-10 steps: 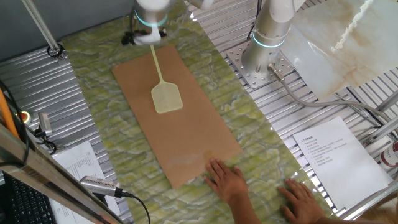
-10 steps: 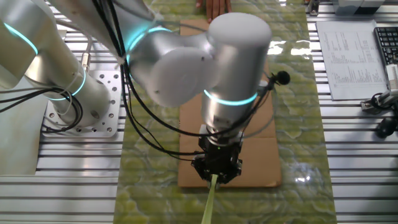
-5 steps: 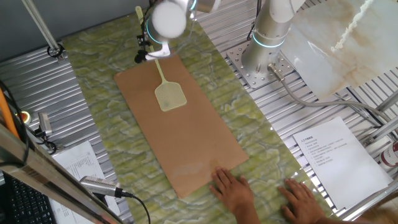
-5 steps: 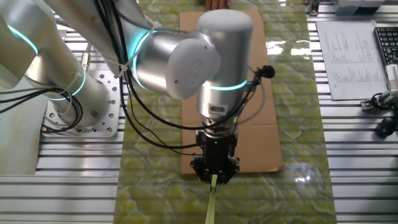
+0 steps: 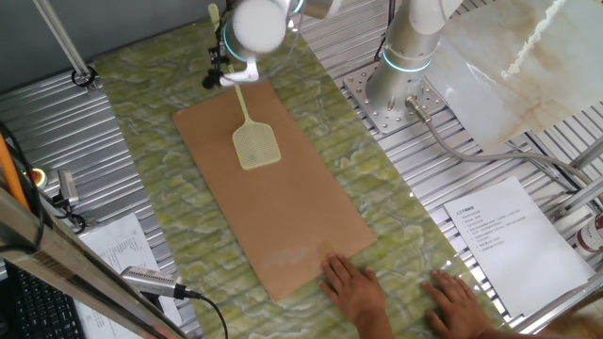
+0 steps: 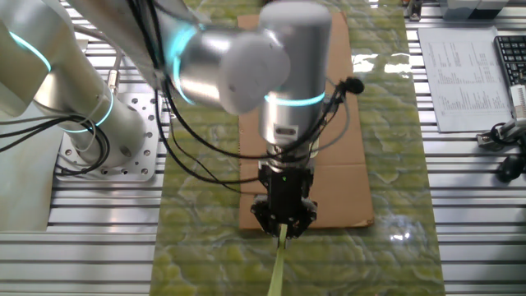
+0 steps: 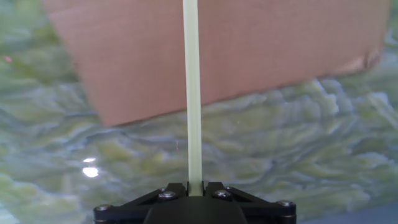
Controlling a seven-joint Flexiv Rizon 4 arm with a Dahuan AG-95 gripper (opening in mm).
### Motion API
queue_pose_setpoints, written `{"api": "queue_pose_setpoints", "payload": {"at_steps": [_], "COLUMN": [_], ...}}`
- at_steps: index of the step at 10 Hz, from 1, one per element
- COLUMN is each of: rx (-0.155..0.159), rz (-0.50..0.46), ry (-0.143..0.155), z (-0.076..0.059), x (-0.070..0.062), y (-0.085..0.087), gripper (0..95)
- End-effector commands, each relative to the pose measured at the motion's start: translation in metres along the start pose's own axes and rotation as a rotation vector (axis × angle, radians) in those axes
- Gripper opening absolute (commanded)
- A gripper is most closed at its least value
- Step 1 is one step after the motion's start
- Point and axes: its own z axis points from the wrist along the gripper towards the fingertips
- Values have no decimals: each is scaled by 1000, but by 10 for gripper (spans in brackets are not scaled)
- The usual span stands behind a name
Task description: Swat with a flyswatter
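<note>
The arm (image 6: 238, 66) bends down over the cardboard sheet's (image 5: 283, 207) edge, wrist tilted. Two hands (image 5: 353, 287) rest at the sheet's 5 o'clock corner. The gripper (image 6: 283, 224) is clamped on the flyswatter (image 5: 252, 141) handle; its head lies toward 5 o'clock of the gripper, over the sheet.

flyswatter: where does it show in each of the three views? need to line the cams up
One fixed view: the flyswatter sits upper left of centre, head over the cardboard sheet, handle running up to the gripper.
The other fixed view: only a strip of handle at bottom centre, below the gripper; head out of frame.
Hand view: handle runs vertically through the centre; head out of frame.
Shared landmark: the cardboard sheet on the green marbled cloth.
</note>
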Motion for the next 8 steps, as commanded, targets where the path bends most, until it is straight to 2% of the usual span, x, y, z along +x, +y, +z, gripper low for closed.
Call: {"api": "queue_pose_setpoints", "payload": {"at_steps": [1, 3, 6, 8], "rx": [-98, -118, -126, -129], "rz": [37, 52, 57, 65], "ry": [-186, -272, -292, -285], "z": [-5, -6, -7, -10], "x": [0, 1, 1, -3], "y": [-1, -1, -1, 0], "gripper": [0, 0, 0, 0]}}
